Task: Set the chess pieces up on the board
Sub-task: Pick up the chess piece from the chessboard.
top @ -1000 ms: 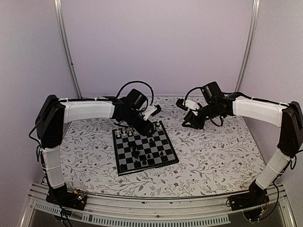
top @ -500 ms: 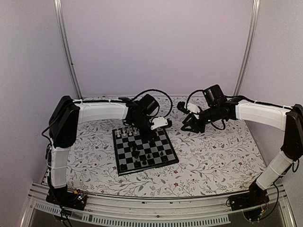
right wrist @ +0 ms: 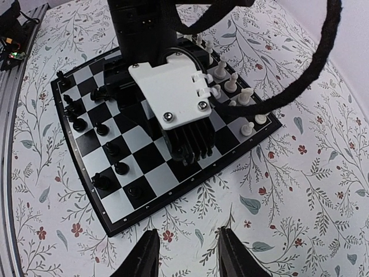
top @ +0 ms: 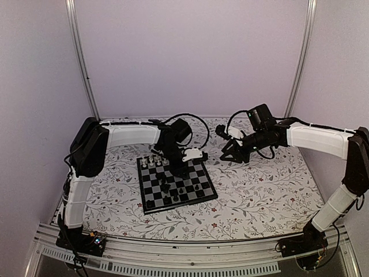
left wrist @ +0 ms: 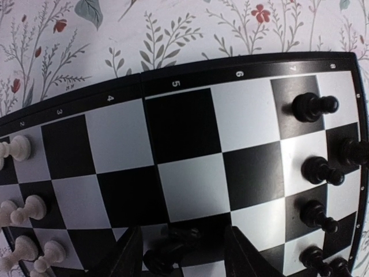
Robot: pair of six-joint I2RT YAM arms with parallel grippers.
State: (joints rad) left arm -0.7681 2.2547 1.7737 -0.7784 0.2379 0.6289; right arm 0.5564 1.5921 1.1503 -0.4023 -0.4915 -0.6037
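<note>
The board point(left wrist: 190, 179), flat with glossy black and pale squares and a numbered black border, carries white chess pieces point(left wrist: 17, 150) along one end and black chess pieces point(left wrist: 314, 107) along the other, all small, rounded and knobbed. The left gripper point(left wrist: 183, 234) hangs over the middle squares, fingers partly apart around a tilted black piece point(left wrist: 170, 251); whether they pinch it I cannot tell. The right gripper point(right wrist: 185, 254) stands spread and empty above the floral tabletop point(right wrist: 288, 173) beside the board
</note>
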